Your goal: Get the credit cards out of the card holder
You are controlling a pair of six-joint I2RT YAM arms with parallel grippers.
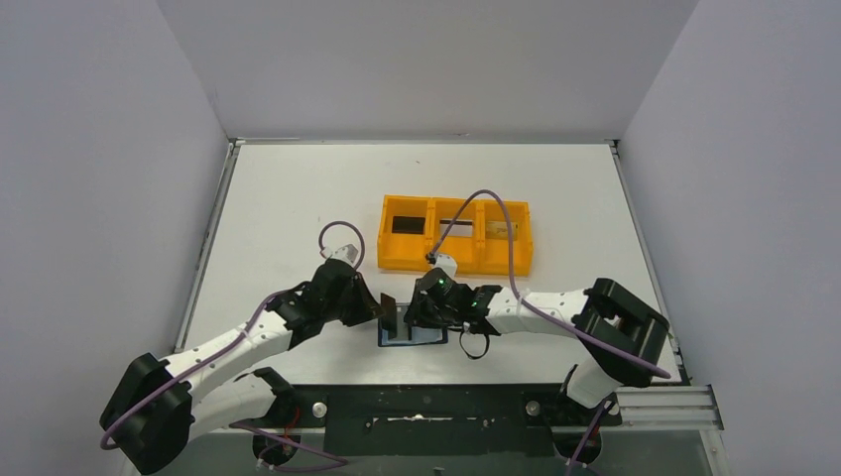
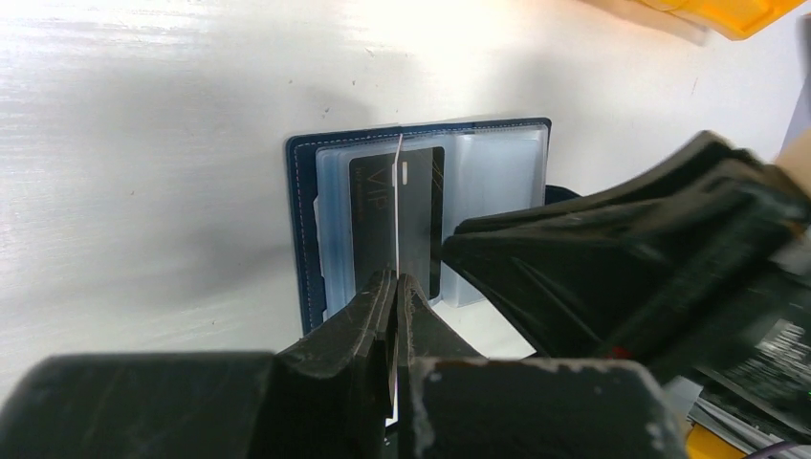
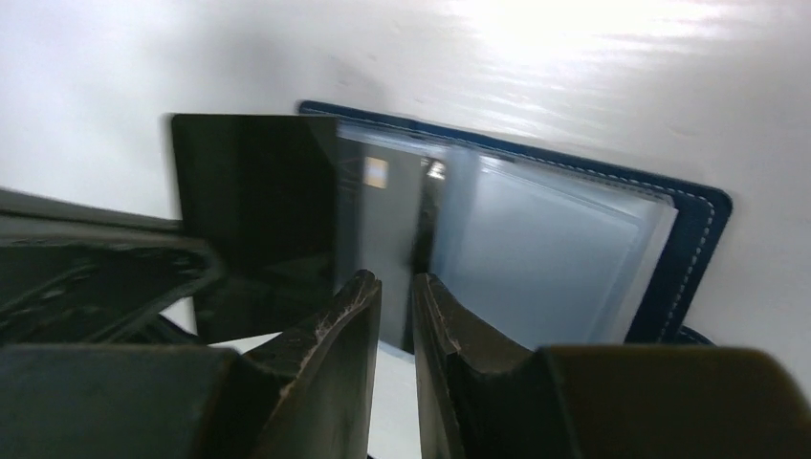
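From above, my left end effector (image 1: 380, 309) is pressed together on a dark credit card (image 1: 389, 304), holding it upright on its edge just above the left part of the card holder (image 1: 412, 337). The holder lies open on the surface (image 1: 288, 218) at the near edge, between my two arms. My right end effector (image 1: 426, 312) hangs over its right part. Beyond them sits the orange tray (image 1: 454, 266). Its left compartment has a dark flat piece (image 1: 405, 224) in it, which I take for a card already taken out. What lies in the other two compartments is too small to tell.

In my left wrist view the pinched card shows edge-on as a thin pale line running up from my closed fingertips. It is clear of the holder's plastic sleeves (image 2: 493, 191). Under it another dark card (image 2: 421, 210) sits inside a sleeve. The right end effector crowds in from the right.

In my right wrist view my fingers stand slightly apart with nothing between them, poised above the sleeves. The lifted card is at the left, and the sleeved card beside it shows a small chip.

My judgement is that the task is partway done. One card is out and in hand but not yet set down, and at least one is left to pull.
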